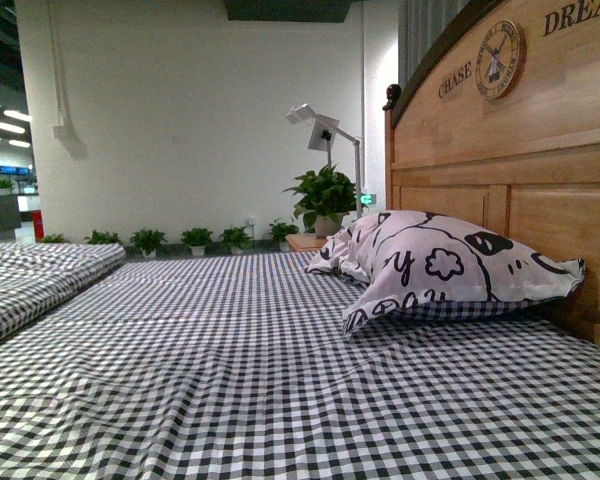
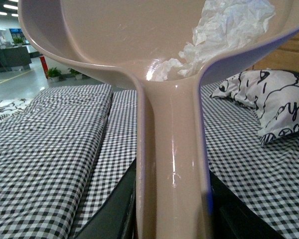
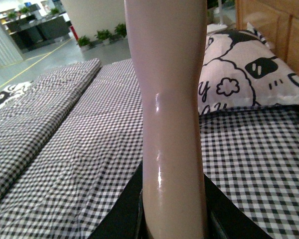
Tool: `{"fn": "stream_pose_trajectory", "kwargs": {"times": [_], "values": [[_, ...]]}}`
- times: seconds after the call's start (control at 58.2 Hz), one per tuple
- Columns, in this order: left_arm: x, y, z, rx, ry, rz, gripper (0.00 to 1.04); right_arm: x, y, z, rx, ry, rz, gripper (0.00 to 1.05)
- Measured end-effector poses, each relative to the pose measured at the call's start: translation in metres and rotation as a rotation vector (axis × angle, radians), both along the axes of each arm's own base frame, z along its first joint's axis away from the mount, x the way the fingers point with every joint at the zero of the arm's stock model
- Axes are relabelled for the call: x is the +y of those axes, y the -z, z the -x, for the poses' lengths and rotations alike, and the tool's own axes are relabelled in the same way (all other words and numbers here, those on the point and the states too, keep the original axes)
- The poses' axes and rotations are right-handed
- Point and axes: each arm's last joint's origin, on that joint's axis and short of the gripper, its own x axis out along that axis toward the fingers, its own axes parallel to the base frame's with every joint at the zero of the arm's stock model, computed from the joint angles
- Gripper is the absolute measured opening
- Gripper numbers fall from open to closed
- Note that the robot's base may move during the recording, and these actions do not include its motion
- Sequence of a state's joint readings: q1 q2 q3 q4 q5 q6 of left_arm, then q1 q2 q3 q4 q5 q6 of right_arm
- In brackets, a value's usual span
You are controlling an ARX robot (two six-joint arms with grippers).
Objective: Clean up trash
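a black-and-white checked sheet covers the bed, lightly creased. a pillow with black cartoon prints leans by the wooden headboard. beyond, a white wall, a row of potted plants and a white lamp. in the left wrist view, the left gripper clamps the pinkish dustpan by its handle; the tissue lies in the pan. the right gripper holds a pale handle upright.
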State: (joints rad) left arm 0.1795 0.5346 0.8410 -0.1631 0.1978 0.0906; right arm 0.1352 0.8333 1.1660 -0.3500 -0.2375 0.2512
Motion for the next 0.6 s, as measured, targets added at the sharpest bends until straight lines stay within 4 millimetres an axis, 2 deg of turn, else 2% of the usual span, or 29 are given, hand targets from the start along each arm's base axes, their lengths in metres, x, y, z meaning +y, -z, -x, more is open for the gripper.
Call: {"fn": "stream_pose_trajectory", "kwargs": {"times": [0.137, 0.292, 0.601], "values": [[-0.004, -0.001, 0.004, -0.022, -0.007, 0.012, 0.27, -0.004, -0.002, 0.010, -0.017, 0.039, -0.022, 0.19], [-0.006, 0.010, 0.003, -0.008, -0.030, 0.060, 0.27, -0.005, 0.002, 0.019, -0.024, 0.114, -0.041, 0.19], [-0.007, 0.012, 0.003, -0.005, -0.014, 0.072, 0.27, -0.005, 0.004, 0.020, -0.025, 0.121, -0.041, 0.19]]}}
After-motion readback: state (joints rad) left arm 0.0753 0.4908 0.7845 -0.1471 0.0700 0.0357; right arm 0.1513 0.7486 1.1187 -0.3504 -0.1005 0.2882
